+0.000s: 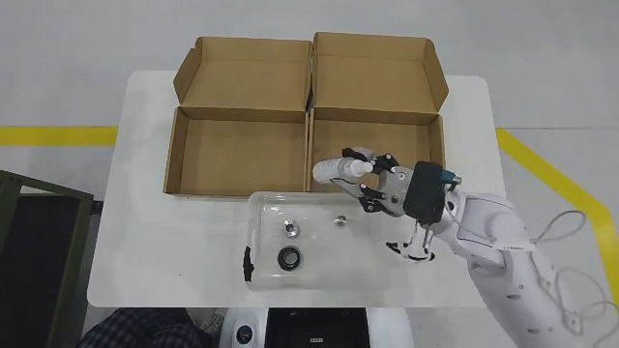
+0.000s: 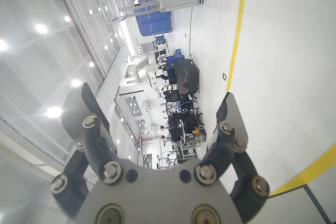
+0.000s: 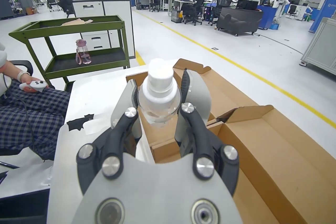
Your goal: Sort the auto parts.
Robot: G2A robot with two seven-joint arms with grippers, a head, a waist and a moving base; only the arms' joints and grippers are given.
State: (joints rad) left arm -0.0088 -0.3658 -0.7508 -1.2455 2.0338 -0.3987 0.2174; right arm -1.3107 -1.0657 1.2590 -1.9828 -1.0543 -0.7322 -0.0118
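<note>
Top view: white table carries two open cardboard boxes side by side, left box and right box, with a clear tray just in front of them. The right gripper hangs over the near corner of the right box, next to the wall shared with the left box, and holds a white-capped bottle lying roughly level. The bottle is well above the box floor. In the tray lie a black ring, a metal nut and a smaller metal piece, well apart from each other. Both box floors look bare.

Left wrist view: left gripper is spread wide with nothing between the fingers, pointed out at the room and away from the table.

Right wrist view: right gripper is pinched on the clear body of the bottle, cap pointing back toward the wrist, with box cardboard beneath and beyond.

Progress, as judged: early. Nothing is deposited yet. The bottle looks like the first item, near release, and the three tray parts are not yet sorted.
</note>
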